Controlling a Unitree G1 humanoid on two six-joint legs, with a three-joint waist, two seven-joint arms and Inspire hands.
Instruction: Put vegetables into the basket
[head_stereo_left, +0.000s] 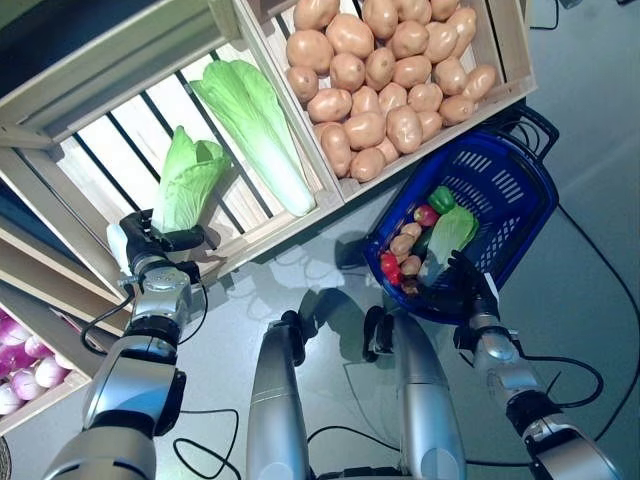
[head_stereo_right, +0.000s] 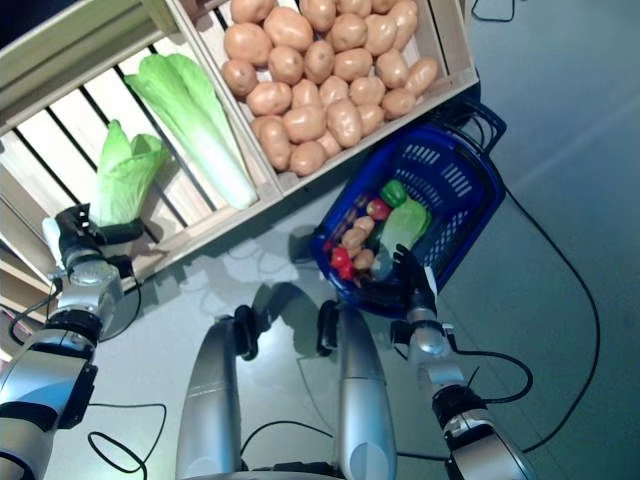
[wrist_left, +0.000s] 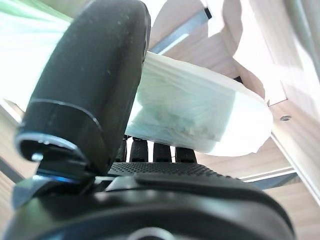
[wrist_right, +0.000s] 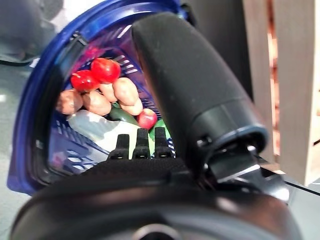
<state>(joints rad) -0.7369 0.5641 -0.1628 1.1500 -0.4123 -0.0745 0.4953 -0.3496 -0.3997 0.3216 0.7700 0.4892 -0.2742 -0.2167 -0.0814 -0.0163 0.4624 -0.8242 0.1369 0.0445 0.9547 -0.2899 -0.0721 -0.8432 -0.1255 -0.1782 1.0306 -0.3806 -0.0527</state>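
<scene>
The blue basket (head_stereo_left: 520, 190) sits on the floor by the robot's right side, just below the potato crate (head_stereo_left: 500, 50). Inside it: a green cabbage (head_stereo_left: 450, 232), a green pepper (head_stereo_left: 441, 198), a red apple-like thing (head_stereo_left: 426, 215), a few potatoes (head_stereo_left: 404, 243) & red tomatoes (head_stereo_left: 389, 265). The basket's black handles (head_stereo_left: 530, 125) lie at its far rim.

The potato crate is full of brown potatoes (head_stereo_left: 380, 70). The wood crate next to it (head_stereo_left: 90, 150) has slats & holds 2 cabbages: one long cabbage (head_stereo_left: 255, 125) lying flat, and a shorter cabbage (head_stereo_left: 185, 180) near the front edge. A 3rd crate at the lower left (head_stereo_left: 20, 390) has pink & white onion-like veg (head_stereo_left: 20, 365); can't tell more.

Left hand (head_stereo_left: 150, 245) is at the short cabbage's white end, thumb & fingers curled round it, grasping it (seen close up in the left wrist view). Cabbage is still in the crate.

Right hand (head_stereo_left: 470, 280) is at the basket's near rim, fingers straight, nothing in it.

No writing can be read.
</scene>
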